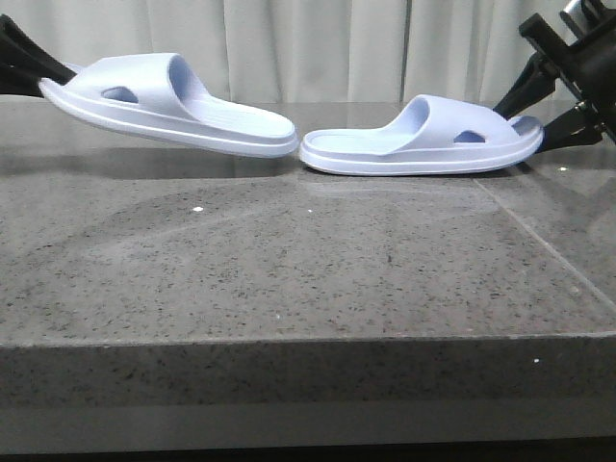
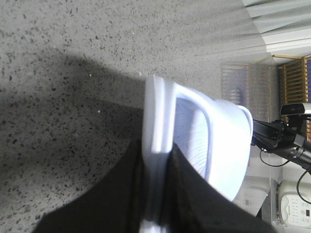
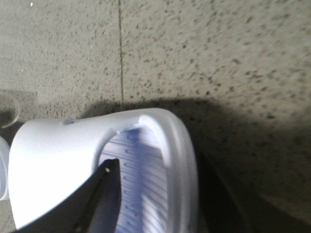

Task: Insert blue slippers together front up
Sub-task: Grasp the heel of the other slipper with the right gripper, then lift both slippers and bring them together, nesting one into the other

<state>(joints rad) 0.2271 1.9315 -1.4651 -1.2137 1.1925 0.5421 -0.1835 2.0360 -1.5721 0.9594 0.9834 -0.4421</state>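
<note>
Two pale blue slippers show in the front view, heels almost meeting at mid-table. The left slipper (image 1: pixel 183 106) hangs tilted above the table, heel lower. My left gripper (image 1: pixel 27 65) is shut on its toe end; in the left wrist view the gripper (image 2: pixel 158 187) has black fingers (image 2: pixel 121 194) clamping the sole's edge (image 2: pixel 158 121). The right slipper (image 1: pixel 423 144) lies flat, at or just above the table. My right gripper (image 1: pixel 541 108) holds its toe end; in the right wrist view the gripper (image 3: pixel 160 194) has one finger (image 3: pixel 99 187) inside the slipper (image 3: pixel 58 155) and the other beneath the sole.
The grey speckled stone table (image 1: pixel 289 260) has a seam line (image 1: pixel 539 241) on its right side and a front edge (image 1: pixel 308 337) close to the camera. Pale curtains (image 1: pixel 318 48) hang behind. Camera gear and a wooden rack (image 2: pixel 291 131) stand off the table.
</note>
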